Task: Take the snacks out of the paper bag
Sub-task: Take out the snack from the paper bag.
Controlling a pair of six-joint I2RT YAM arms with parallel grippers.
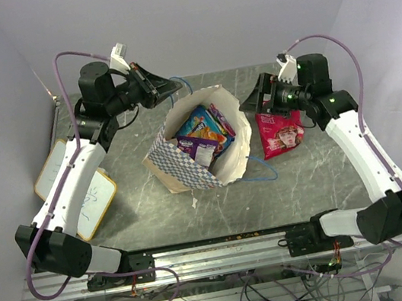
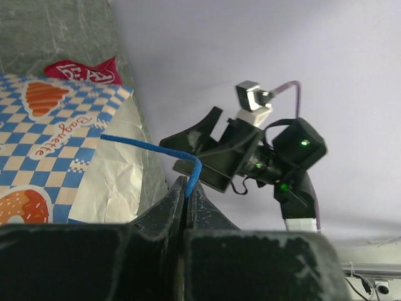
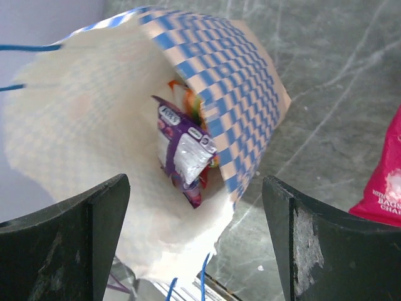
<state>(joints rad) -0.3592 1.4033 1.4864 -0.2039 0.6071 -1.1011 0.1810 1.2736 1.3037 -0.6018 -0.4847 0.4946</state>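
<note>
The paper bag [image 1: 187, 160] stands open in the middle of the table, checkered blue and white outside, cream inside [image 3: 94, 125]. Several snacks [image 1: 205, 128] sit in it, a purple packet [image 3: 185, 153] foremost. My left gripper [image 1: 175, 87] is shut on the bag's blue cord handle [image 2: 156, 147] at the bag's far rim and holds it up. One red packet [image 1: 281, 133] lies on the table right of the bag; it also shows in the right wrist view [image 3: 383, 182]. My right gripper [image 1: 254, 101] is open and empty, just right of the bag's mouth, above the red packet's top.
A yellow-framed whiteboard [image 1: 75, 183] lies at the left, partly under the left arm. The bag's other blue handle [image 1: 263, 175] trails on the table at the front right. White walls close in the back and both sides.
</note>
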